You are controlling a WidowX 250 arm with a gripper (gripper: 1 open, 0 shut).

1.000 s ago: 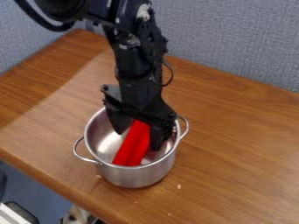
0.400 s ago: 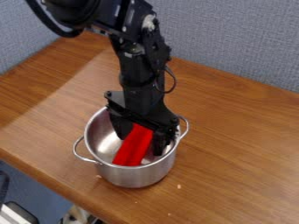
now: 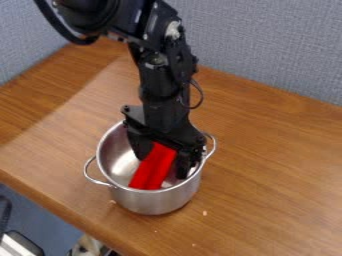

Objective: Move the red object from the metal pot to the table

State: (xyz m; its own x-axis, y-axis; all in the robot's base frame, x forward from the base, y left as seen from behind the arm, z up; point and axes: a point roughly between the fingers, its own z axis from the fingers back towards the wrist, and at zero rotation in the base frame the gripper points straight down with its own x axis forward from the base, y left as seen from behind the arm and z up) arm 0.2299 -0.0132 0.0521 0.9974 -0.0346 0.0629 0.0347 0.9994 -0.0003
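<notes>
The red block (image 3: 154, 167) lies inside the metal pot (image 3: 156, 200), directly beneath the claw (image 3: 163, 150) and between its spread fingers, its near end reaching out from under them towards the pot's near wall. The claw is released, its fingers wide apart; whether either one touches the block, I cannot tell. It is probably set this way so that the fingers can go down along the block's long sides and close across its narrow width, the pot's wall leaving little room for any other approach. The arm (image 3: 154, 60) comes in from above and behind, likely to clear the rim.

The block is bright, even red, long and straight-edged, with a plain matte face; its far end is hidden under the claw. Around it, the pot's silvery inside shows. Below and beyond the claw spreads the brown wooden table (image 3: 274, 170), where the block should end up.
</notes>
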